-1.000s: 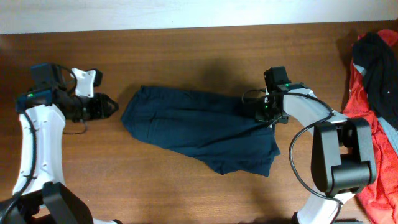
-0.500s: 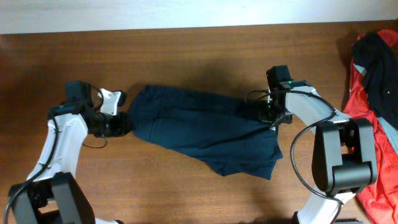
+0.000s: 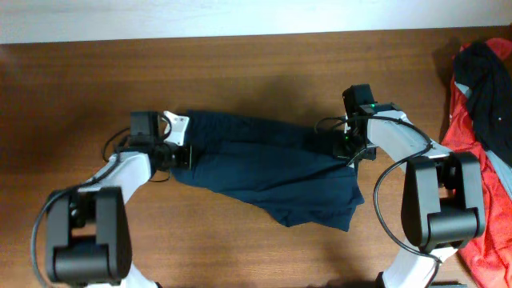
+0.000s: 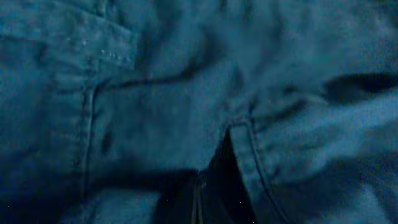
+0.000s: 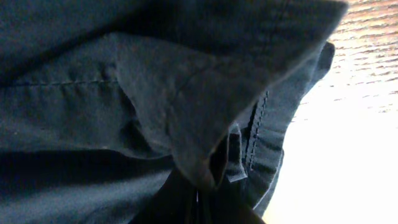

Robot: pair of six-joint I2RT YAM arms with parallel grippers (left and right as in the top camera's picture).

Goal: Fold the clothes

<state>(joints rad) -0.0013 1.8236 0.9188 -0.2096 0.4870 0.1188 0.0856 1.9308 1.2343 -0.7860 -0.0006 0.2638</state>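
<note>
The dark navy shorts (image 3: 264, 168) lie spread and rumpled across the middle of the wooden table (image 3: 240, 72). My left gripper (image 3: 189, 156) is pressed into their left edge. In the left wrist view the cloth (image 4: 174, 106) fills the frame, and the dark fingers (image 4: 199, 202) are closed together beside a hem opening. My right gripper (image 3: 346, 148) is at the shorts' upper right edge. In the right wrist view its fingers (image 5: 199, 196) are shut on a pinched fold of the cloth (image 5: 93, 93).
A red, black and grey garment heap (image 3: 484, 120) lies at the table's right edge, just beyond the right arm. A pale wall strip runs along the table's far edge. Bare wood (image 5: 367, 74) shows beside the right gripper.
My left arm has swung right from bare table onto the shorts' left edge, and that edge has shifted right with it. The right gripper has stayed in place, holding the cloth.
</note>
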